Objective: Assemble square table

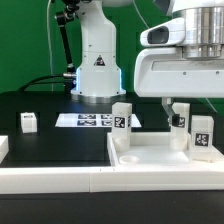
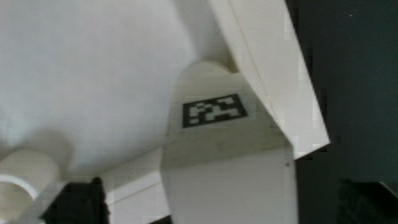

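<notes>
The square table's white slab [image 1: 150, 158] lies with its raised rim up in the front right of the exterior view. Three short white tagged legs stand at its corners: one at the back left [image 1: 122, 117], one at the front right [image 1: 203, 135] and one at the back right [image 1: 180, 121]. My gripper [image 1: 176, 106] hangs over that front right leg. In the wrist view the leg [image 2: 222, 185] stands between my dark fingers [image 2: 80, 200], with a gap on each side. The gripper [image 2: 222, 208] is open. The slab [image 2: 89, 80] fills most of that view.
A fourth small tagged leg [image 1: 28, 122] lies alone on the black table at the exterior view's left. The marker board [image 1: 85, 120] lies in front of the robot base [image 1: 97, 70]. A long white bar [image 1: 60, 180] runs along the front, and a white block [image 1: 3, 148] sits at the left edge.
</notes>
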`<move>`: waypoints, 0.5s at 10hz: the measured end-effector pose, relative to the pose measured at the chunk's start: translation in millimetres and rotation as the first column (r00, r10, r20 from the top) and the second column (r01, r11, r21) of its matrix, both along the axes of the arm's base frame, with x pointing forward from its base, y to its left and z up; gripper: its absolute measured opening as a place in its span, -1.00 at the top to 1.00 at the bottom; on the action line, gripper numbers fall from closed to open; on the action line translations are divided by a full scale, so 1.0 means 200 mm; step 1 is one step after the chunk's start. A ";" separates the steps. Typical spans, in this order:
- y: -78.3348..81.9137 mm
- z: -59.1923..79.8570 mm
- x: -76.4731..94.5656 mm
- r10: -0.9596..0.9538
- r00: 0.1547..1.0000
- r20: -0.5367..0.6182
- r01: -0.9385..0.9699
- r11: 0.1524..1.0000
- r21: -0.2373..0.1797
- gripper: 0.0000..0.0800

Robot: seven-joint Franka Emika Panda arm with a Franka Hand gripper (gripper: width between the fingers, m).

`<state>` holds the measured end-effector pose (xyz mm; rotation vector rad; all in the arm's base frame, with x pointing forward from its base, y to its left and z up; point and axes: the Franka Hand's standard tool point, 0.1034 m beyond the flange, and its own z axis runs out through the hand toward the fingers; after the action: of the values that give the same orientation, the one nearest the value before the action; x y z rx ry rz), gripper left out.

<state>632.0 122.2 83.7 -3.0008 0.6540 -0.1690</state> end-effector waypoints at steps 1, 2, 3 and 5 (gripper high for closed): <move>0.02 -0.01 0.00 0.005 1.000 0.000 -0.005 1.000 0.001 -0.62; 0.02 -0.01 0.00 0.006 1.000 0.000 -0.006 1.000 0.001 -0.62; 0.02 -0.01 0.00 0.007 1.000 0.000 -0.007 1.000 0.000 -0.62; 0.01 -0.01 0.00 0.006 1.000 0.000 -0.006 1.000 0.000 -0.55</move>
<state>631.6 123.3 82.0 -3.0025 0.6447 -0.1688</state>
